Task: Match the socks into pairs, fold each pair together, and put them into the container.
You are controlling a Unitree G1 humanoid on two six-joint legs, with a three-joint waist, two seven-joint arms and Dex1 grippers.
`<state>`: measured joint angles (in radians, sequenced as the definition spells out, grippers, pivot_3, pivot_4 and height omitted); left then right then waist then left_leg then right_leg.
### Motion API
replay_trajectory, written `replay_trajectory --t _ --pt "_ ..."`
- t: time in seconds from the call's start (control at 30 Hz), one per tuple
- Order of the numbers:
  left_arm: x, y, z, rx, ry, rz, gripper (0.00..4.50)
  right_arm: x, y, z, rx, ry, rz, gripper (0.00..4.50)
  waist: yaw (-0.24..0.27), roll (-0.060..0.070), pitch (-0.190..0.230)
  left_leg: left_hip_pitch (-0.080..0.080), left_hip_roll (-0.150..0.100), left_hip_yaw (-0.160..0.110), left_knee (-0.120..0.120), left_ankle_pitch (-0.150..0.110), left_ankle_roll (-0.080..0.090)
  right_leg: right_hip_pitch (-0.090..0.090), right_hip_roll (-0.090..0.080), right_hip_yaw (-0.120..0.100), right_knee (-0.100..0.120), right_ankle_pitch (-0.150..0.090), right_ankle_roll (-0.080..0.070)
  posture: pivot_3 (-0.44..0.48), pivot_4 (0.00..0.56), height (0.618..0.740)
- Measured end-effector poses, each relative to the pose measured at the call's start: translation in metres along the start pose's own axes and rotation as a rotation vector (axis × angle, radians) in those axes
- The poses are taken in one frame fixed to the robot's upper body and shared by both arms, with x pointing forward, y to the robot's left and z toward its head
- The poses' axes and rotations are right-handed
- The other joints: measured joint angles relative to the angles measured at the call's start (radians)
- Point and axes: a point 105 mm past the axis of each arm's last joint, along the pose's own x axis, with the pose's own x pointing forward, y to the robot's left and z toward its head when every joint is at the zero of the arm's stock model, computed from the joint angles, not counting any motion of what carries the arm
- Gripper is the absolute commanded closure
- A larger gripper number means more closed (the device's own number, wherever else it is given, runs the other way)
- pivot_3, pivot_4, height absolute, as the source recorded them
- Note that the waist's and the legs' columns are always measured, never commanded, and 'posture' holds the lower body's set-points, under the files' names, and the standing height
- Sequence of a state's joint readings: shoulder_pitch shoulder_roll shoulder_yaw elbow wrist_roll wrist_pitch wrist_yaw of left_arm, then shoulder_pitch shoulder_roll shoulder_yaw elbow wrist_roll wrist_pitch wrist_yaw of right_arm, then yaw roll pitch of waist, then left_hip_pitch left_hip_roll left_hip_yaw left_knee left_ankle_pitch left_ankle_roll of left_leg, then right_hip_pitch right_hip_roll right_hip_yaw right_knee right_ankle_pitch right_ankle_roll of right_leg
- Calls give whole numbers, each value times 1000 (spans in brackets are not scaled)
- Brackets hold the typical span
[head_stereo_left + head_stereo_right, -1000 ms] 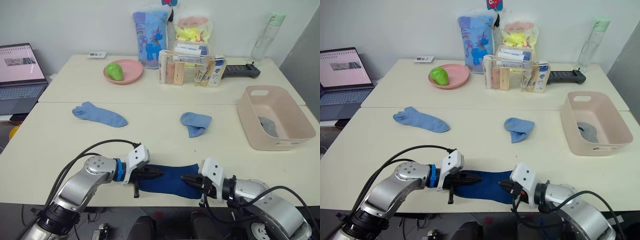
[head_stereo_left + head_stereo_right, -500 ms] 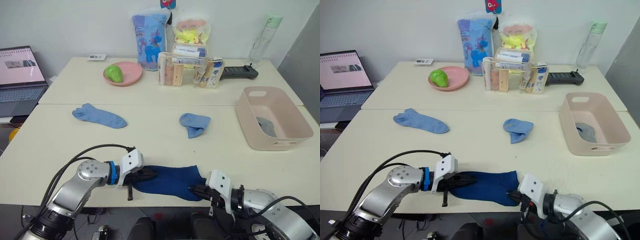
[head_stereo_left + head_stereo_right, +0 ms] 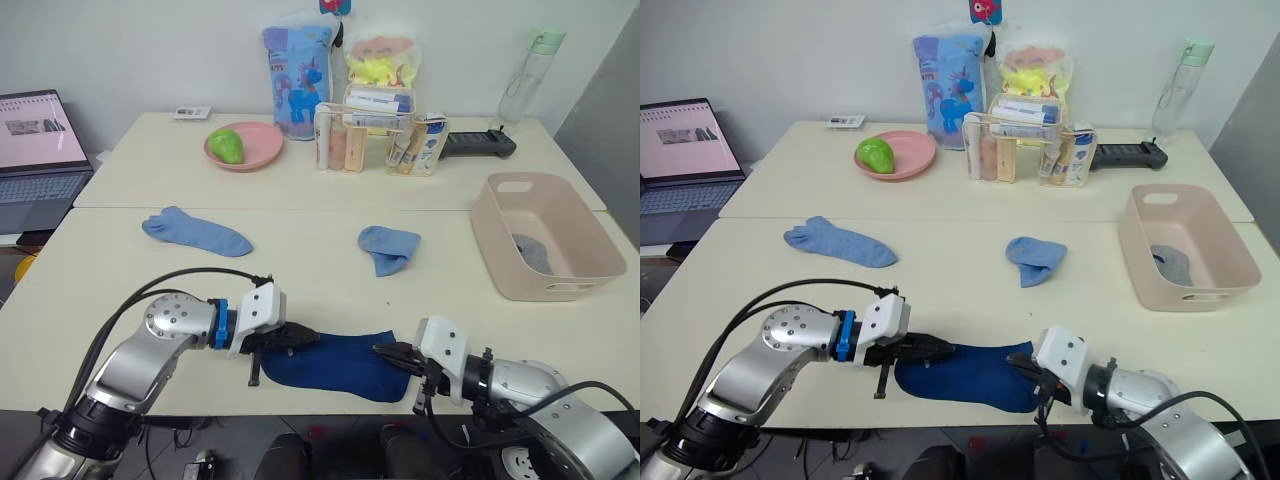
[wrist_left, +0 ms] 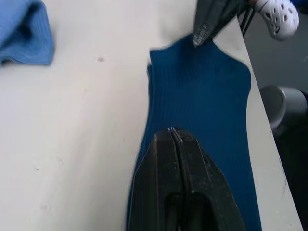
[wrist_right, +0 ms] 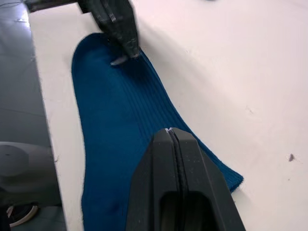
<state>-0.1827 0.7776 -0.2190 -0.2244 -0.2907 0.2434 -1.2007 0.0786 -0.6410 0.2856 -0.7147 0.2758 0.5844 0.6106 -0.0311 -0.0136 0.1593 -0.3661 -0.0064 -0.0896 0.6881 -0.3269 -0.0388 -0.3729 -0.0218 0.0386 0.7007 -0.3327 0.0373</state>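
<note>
Low in the centre of the head views, the navy sock [image 3: 335, 362] lies flat along the near edge of the table [image 3: 300, 290], between both arms. The left gripper [image 3: 300, 339] is closed and empty over one end; the right gripper [image 3: 395, 353] is closed and empty over the other (probably to smooth the fabric before folding). Whether one navy sock or two stacked lies there is hard to tell. Mid-frame, a light blue sock [image 3: 195, 229] lies flat at left and a second, crumpled light blue sock [image 3: 388, 246] nearer the centre. At right, the pink-beige container [image 3: 505, 240] already holds grey fabric [image 3: 532, 253].
</note>
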Motion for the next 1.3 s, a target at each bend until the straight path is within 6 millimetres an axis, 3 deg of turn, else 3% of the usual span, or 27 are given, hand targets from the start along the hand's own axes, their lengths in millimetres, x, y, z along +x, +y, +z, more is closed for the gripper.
replay_trajectory --t 0.13,0.2,0.47,0.53,0.67,0.77,0.9,1.0,1.1,1.27,1.3 --pt "15 3 -19 -15 5 58 4500 13 -9 -10 42 35 -39 4480 3 0 0 -1 -1 0 1 0 0 1 -1 0 -2 0 0 0 150 703" --pt "16 4 -20 2 -1 69 4500 12 -12 -20 70 77 -58 4480 6 -1 0 -1 -1 0 1 0 0 1 -1 -1 -2 0 0 0 150 703" --pt "14 2 -26 58 12 66 4500 -13 -26 -39 155 121 -158 4480 3 0 -3 2 -1 0 -1 0 0 3 -1 0 -2 0 0 0 150 703" --pt "13 2 -24 55 2 59 4500 -17 -29 -36 168 91 -176 4480 2 1 -2 2 -1 0 -2 0 0 3 -1 0 -2 0 0 0 150 703" --pt "18 6 -16 68 -31 60 4500 -28 -34 0 153 -47 -206 4480 2 1 -1 1 -1 0 -2 0 0 2 -1 0 -2 0 0 0 150 703" --pt "20 2 -6 18 -68 27 4500 -40 -36 -2 186 -42 -231 3878 4 0 -1 0 -1 0 -2 0 0 1 -1 0 -3 0 0 0 150 703" --pt "22 -10 11 -33 -109 -56 4500 -60 -31 -26 252 55 -256 2517 4 0 -1 1 -1 0 -3 0 0 2 -1 0 -3 0 0 0 150 703" --pt "29 -9 11 -31 -121 -33 4500 -55 -17 -35 271 86 -219 1498 -2 1 -1 2 0 1 -3 0 0 2 0 1 -2 0 0 0 150 703" --pt "31 -8 2 11 -87 -22 4500 -41 -8 -38 293 77 -206 1498 -4 1 -1 3 0 2 -5 0 0 1 0 1 -2 0 0 0 150 703" --pt "32 -10 -9 23 -59 -18 4500 -25 -9 -40 341 50 -244 1498 2 0 0 2 0 2 -6 0 0 1 -1 2 -3 0 0 0 150 703" --pt "32 -10 -9 25 -58 -18 4500 -22 -7 -41 339 54 -241 1665 3 0 0 2 -1 2 -6 0 0 1 -1 2 -4 0 0 0 150 703"
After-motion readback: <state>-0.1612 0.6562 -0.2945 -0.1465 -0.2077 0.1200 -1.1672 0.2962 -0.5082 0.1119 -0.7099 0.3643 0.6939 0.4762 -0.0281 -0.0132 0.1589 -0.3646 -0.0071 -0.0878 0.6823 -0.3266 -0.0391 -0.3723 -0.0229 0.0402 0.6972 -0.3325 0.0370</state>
